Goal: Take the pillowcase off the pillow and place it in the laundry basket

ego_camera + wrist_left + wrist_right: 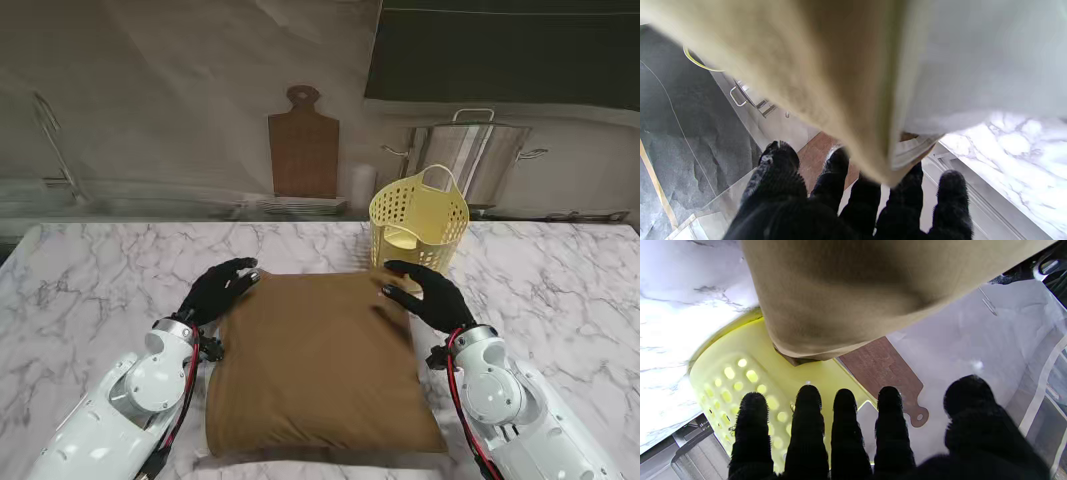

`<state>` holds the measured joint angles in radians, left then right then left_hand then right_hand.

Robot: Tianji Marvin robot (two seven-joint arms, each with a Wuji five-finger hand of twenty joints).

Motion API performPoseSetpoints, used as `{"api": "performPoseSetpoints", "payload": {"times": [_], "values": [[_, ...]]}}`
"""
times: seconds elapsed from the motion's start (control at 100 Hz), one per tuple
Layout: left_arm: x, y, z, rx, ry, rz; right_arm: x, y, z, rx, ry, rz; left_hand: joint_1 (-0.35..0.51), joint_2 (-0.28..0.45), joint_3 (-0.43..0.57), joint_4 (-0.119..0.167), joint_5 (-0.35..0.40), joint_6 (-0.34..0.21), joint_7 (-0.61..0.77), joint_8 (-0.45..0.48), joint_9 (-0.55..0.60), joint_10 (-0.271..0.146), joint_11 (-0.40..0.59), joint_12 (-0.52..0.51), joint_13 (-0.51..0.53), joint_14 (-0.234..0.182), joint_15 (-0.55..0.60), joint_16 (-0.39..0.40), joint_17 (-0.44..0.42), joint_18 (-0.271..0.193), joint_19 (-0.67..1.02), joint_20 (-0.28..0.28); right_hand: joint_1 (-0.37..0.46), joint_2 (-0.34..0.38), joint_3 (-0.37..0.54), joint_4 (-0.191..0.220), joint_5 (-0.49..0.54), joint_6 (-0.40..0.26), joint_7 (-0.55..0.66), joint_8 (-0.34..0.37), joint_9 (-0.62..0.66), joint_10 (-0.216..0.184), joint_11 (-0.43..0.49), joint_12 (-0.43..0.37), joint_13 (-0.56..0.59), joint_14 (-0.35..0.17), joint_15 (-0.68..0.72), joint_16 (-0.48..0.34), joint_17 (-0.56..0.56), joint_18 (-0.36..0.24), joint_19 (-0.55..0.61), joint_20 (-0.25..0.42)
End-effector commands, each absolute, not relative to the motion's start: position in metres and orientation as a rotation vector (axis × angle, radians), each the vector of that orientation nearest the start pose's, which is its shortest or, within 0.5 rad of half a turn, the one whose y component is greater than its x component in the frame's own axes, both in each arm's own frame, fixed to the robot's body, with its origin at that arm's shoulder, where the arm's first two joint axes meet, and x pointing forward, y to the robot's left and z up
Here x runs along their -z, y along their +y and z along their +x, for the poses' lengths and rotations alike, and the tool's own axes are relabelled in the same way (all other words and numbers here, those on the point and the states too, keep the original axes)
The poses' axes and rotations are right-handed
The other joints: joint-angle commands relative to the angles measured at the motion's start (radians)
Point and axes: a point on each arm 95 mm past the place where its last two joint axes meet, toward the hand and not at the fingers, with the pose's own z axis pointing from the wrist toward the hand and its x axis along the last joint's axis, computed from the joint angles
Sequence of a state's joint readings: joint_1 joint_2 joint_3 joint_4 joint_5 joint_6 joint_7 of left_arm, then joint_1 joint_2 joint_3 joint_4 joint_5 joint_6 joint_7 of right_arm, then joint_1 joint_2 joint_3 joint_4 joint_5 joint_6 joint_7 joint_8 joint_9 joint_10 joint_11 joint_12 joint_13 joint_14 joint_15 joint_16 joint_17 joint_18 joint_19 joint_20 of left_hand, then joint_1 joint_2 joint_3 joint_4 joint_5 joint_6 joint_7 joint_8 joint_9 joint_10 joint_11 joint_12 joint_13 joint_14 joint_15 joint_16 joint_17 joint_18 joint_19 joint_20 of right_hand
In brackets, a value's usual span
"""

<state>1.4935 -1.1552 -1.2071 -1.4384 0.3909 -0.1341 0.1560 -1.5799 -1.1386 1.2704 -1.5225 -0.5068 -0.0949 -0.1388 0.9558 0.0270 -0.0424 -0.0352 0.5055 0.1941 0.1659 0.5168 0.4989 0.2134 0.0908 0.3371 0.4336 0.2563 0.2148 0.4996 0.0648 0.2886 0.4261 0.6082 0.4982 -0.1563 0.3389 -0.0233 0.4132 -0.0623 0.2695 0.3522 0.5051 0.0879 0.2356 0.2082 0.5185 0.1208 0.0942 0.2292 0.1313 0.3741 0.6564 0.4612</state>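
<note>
A pillow in a brown pillowcase lies flat on the marble table in front of me. My left hand hovers at its far left corner, fingers spread, holding nothing. My right hand hovers at the far right corner, also open. The left wrist view shows the brown pillowcase with white pillow fabric at its open edge, beyond my fingertips. In the right wrist view the pillowcase corner hangs over my spread fingers. The yellow laundry basket stands just past the right corner.
A wooden cutting board leans on the back wall. A steel pot stands behind the basket. The marble table stretches out on both sides of the pillow.
</note>
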Motion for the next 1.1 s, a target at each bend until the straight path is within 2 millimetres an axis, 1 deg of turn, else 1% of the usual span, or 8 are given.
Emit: {"api": "performPoseSetpoints", "payload": {"times": [0.0, 0.49, 0.61, 0.75, 0.84, 0.9, 1.0, 1.09], "values": [[0.34, 0.005, 0.426, 1.924, 1.02, -1.718, 0.338, -0.022, 0.406, 2.449, -1.449, -2.216, 0.006, 0.063, 0.004, 0.015, -0.015, -0.01, -0.008, -0.018, 0.012, -0.015, 0.001, 0.01, -0.003, 0.005, -0.005, -0.004, -0.016, 0.01, 0.136, 0.012, -0.03, 0.016, -0.007, -0.006, 0.011, 0.006, -0.004, 0.013, -0.022, 0.003, 0.002, 0.002, -0.042, 0.0, -0.016, 0.01, -0.014, -0.015, -0.016, 0.011], [0.335, 0.007, 0.419, 1.94, 1.021, -1.685, 0.334, -0.02, 0.399, 2.481, -1.446, -2.188, 0.006, 0.063, 0.004, 0.015, -0.013, -0.01, -0.008, -0.018, -0.008, -0.014, -0.008, 0.006, -0.005, 0.003, -0.008, -0.006, -0.012, 0.004, 0.136, 0.011, -0.032, 0.015, -0.007, -0.006, 0.011, 0.006, -0.005, 0.013, -0.021, 0.004, 0.002, 0.002, -0.04, -0.001, -0.015, 0.01, -0.012, -0.015, -0.015, 0.012], [0.335, 0.006, 0.419, 1.94, 1.022, -1.682, 0.333, -0.022, 0.4, 2.486, -1.441, -2.192, 0.008, 0.062, 0.005, 0.015, -0.013, -0.007, -0.008, -0.018, -0.113, -0.016, -0.058, -0.024, -0.018, -0.005, -0.02, -0.014, -0.01, 0.003, 0.131, 0.007, -0.033, 0.014, -0.007, -0.006, 0.011, 0.005, -0.005, 0.013, -0.021, 0.003, 0.002, 0.002, -0.041, -0.001, -0.016, 0.01, -0.013, -0.015, -0.016, 0.012], [0.335, 0.006, 0.42, 1.94, 1.021, -1.673, 0.332, -0.024, 0.4, 2.498, -1.43, -2.198, 0.013, 0.056, 0.004, 0.014, -0.019, -0.011, -0.019, -0.027, -0.236, -0.019, -0.091, -0.138, -0.042, -0.011, -0.052, -0.062, -0.003, -0.005, 0.116, -0.01, -0.032, 0.015, -0.006, -0.006, 0.01, 0.006, -0.005, 0.012, -0.021, 0.004, 0.002, 0.002, -0.041, -0.001, -0.016, 0.01, -0.013, -0.016, -0.016, 0.012], [0.334, 0.006, 0.421, 1.939, 1.022, -1.667, 0.332, -0.026, 0.4, 2.499, -1.425, -2.203, 0.02, 0.044, 0.004, 0.014, -0.063, -0.019, -0.048, -0.047, -0.294, -0.014, -0.105, -0.18, -0.064, -0.005, -0.064, -0.084, -0.005, -0.007, 0.108, -0.018, -0.032, 0.014, -0.007, -0.006, 0.011, 0.005, -0.005, 0.013, -0.021, 0.002, 0.002, 0.002, -0.041, -0.002, -0.015, 0.01, -0.013, -0.015, -0.016, 0.012], [0.331, 0.007, 0.42, 1.943, 1.019, -1.657, 0.332, -0.026, 0.399, 2.499, -1.424, -2.206, 0.016, 0.033, 0.001, 0.013, -0.118, -0.032, -0.079, -0.067, -0.322, -0.015, -0.112, -0.2, -0.075, -0.004, -0.069, -0.095, -0.008, -0.01, 0.101, -0.024, -0.031, 0.014, -0.006, -0.006, 0.011, 0.006, -0.005, 0.013, -0.022, 0.004, 0.002, 0.002, -0.04, -0.002, -0.015, 0.01, -0.013, -0.015, -0.016, 0.012], [0.325, 0.011, 0.419, 1.94, 1.037, -1.633, 0.332, -0.027, 0.397, 2.504, -1.415, -2.211, 0.006, 0.01, 0.001, 0.013, -0.201, -0.054, -0.134, -0.121, -0.332, -0.017, -0.11, -0.228, -0.079, -0.004, -0.068, -0.11, -0.011, -0.005, 0.087, -0.032, -0.032, 0.014, -0.006, -0.006, 0.011, 0.006, -0.005, 0.013, -0.021, 0.005, 0.002, 0.002, -0.04, 0.0, -0.015, 0.01, -0.012, -0.016, -0.016, 0.012], [0.317, 0.018, 0.419, 1.928, 1.09, -1.608, 0.332, -0.028, 0.396, 2.51, -1.411, -2.21, -0.007, 0.001, 0.003, 0.014, -0.243, -0.058, -0.162, -0.169, -0.32, -0.017, -0.106, -0.234, -0.075, -0.004, -0.067, -0.118, -0.009, -0.003, 0.077, -0.034, -0.032, 0.013, -0.006, -0.006, 0.011, 0.007, -0.005, 0.013, -0.021, 0.004, 0.003, 0.002, -0.041, -0.001, -0.016, 0.01, -0.012, -0.015, -0.016, 0.012]]}}
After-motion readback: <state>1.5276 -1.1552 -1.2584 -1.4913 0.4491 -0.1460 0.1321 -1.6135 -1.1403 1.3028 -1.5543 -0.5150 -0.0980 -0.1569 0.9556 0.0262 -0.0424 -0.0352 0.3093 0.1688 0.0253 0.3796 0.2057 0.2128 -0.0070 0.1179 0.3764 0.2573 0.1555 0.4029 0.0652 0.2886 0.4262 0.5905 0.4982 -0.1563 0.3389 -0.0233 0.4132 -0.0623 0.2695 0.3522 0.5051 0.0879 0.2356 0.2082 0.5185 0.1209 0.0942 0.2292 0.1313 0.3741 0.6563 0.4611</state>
